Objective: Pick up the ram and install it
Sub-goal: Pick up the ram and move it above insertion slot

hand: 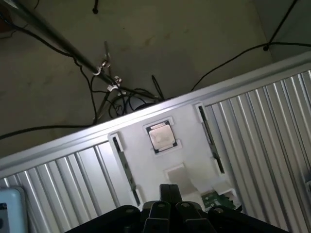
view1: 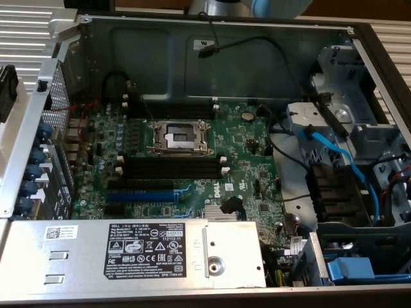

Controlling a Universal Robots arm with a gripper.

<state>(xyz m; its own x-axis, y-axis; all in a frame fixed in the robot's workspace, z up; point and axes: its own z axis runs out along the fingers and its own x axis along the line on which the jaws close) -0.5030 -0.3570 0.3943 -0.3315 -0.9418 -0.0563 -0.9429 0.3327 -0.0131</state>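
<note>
I'm at the pick-up stage. Nothing is installed yet, and in the exterior view the slots (view1: 170, 168) on the board (view1: 253, 157) look empty. My gripper (hand: 170, 194) hangs over the white tray (hand: 189, 145), fingers pressed together with nothing between them. I take the ram (hand: 125, 167) to be the thin dark stick standing on edge along one side edge of the tray. A second stick (hand: 211, 141) runs along the opposite edge, with the CPU (hand: 160, 136) between them. I judge a grasp calls for spreading the jaws and squaring them across that narrow top edge.
</note>
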